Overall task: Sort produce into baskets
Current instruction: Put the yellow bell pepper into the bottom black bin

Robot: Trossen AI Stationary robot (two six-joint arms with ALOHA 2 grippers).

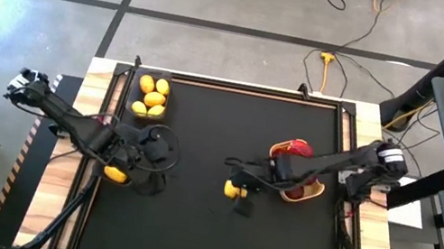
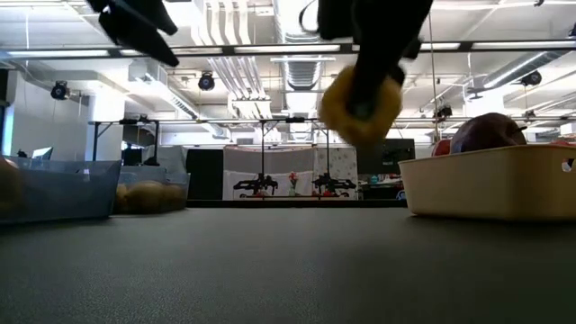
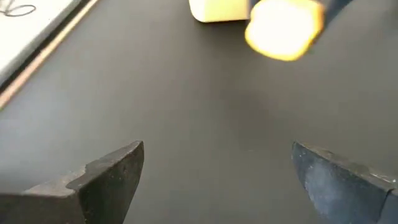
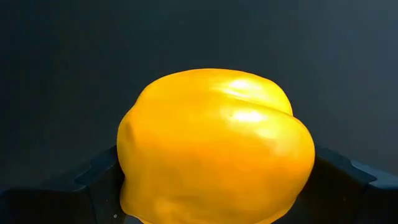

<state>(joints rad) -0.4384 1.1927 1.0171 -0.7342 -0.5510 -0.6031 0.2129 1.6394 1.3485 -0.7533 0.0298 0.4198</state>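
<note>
My right gripper [image 1: 237,190] is shut on a yellow pepper-like piece [image 4: 214,146] above the middle of the table. It also shows in the low view [image 2: 360,103]. My left gripper [image 1: 164,153] is open and empty over the table's left part, its fingers [image 3: 112,177] wide apart. A black wire-mesh basket [image 1: 152,97] with several yellow lemon-like pieces stands at the far left. Another yellow piece [image 1: 115,174] lies under my left arm. The orange-tan basket [image 1: 313,192] at the right holds dark red pieces [image 1: 296,147]. My right gripper pinches the yellow pepper-like piece between its two fingers, one on each opposite side [image 4: 127,180]. The fingers come from above, slanting in from the table's right. The piece hangs clear of the table, as the low view shows.
The black mat [image 1: 203,231] is bare along its near half and between the two arms. In the low view the two mesh baskets [image 2: 54,189] stand at the left and the tan basket [image 2: 490,184] at the right. Cables lie on the floor beyond the far edge.
</note>
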